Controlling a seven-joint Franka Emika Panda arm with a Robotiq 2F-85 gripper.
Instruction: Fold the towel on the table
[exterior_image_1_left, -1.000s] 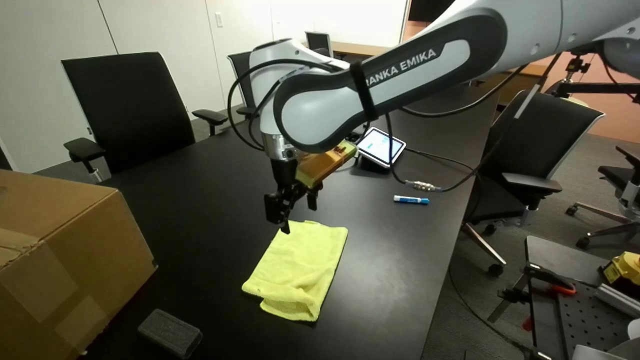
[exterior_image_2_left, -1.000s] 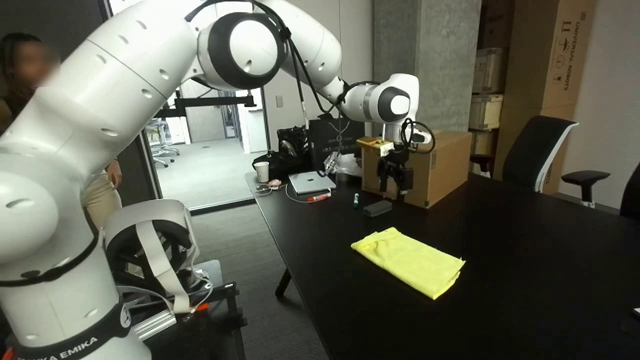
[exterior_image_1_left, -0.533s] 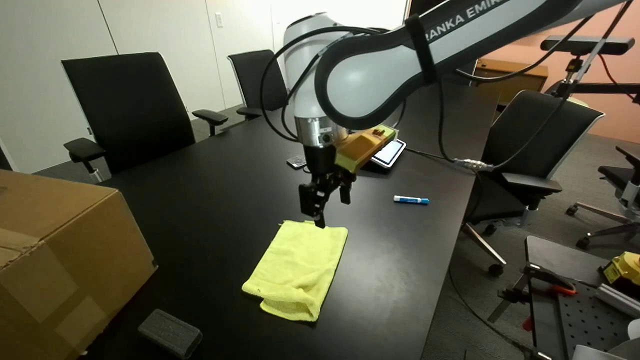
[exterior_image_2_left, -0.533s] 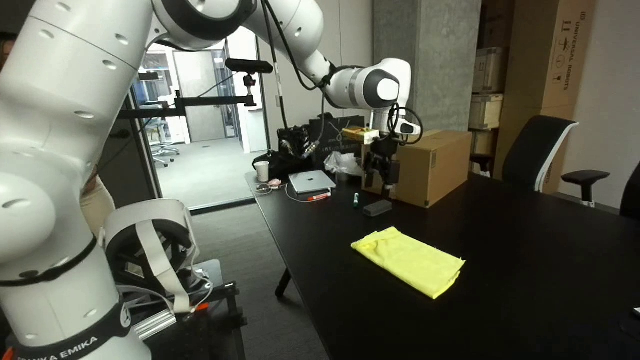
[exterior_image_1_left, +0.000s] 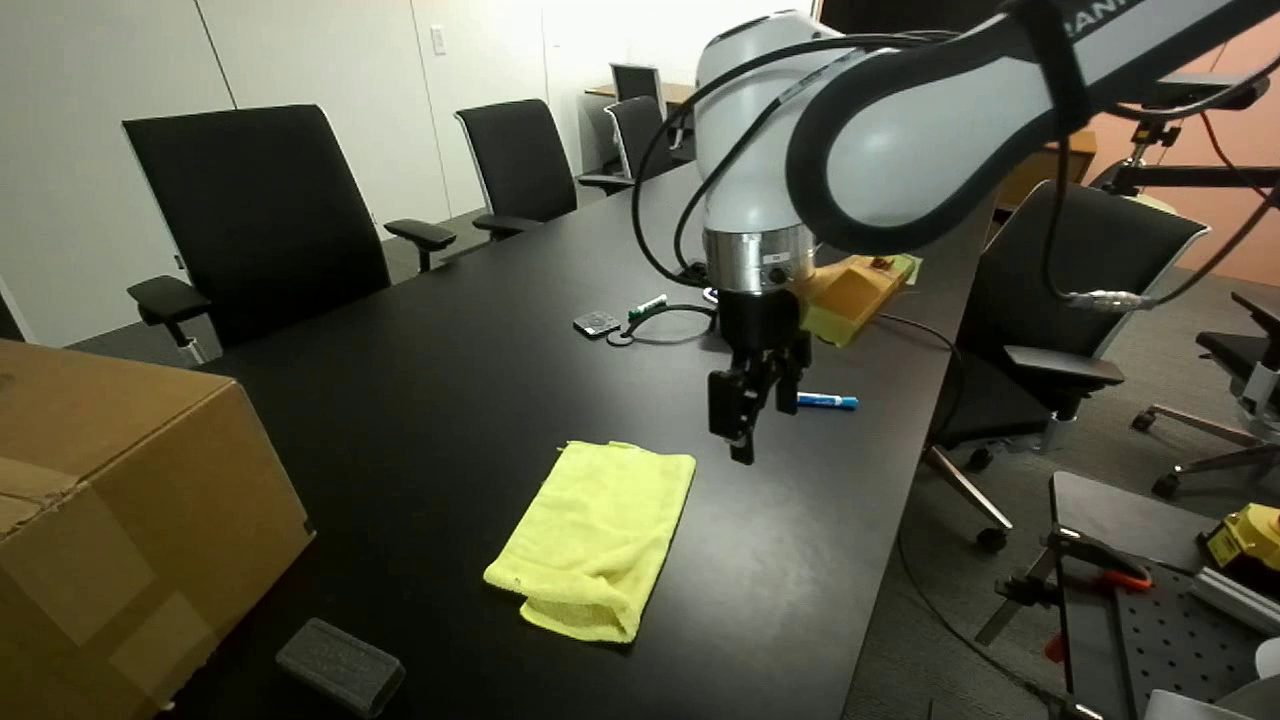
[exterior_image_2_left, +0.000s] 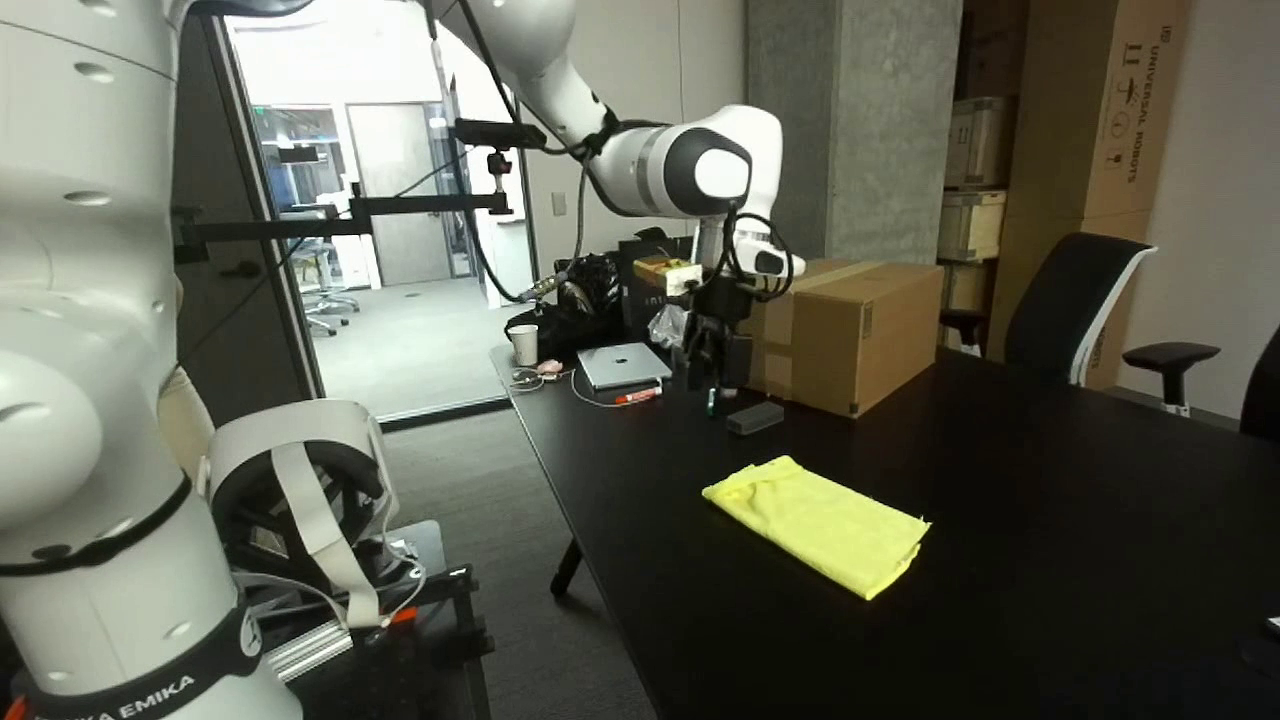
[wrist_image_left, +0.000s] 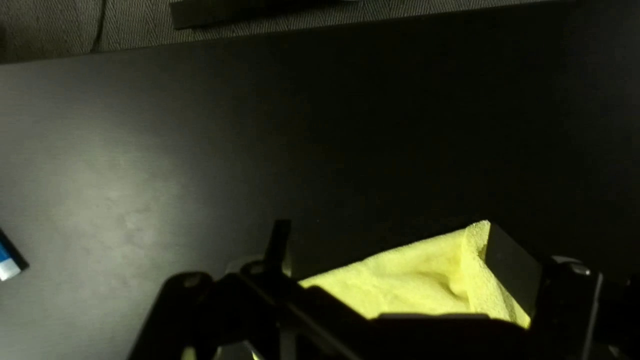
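Note:
The towel is a bright yellow-green cloth lying as a folded rectangle, with one end rumpled. It also shows in an exterior view. The table under it is long and black. My gripper is above the table, apart from the towel; in this view it stands to the towel's right. It also shows in an exterior view, in front of the box. In the wrist view the fingers are wide apart with nothing between them. The towel shows below them, partly hidden by the gripper's body.
A cardboard box and a dark grey block stand on the table. A blue marker lies behind the gripper. A laptop, a red marker and a cup are near the table's end. Chairs line the table.
My gripper has moved from over the towel's far end toward the table's side edge, to the right in an exterior view. It stays open. The towel has not moved.

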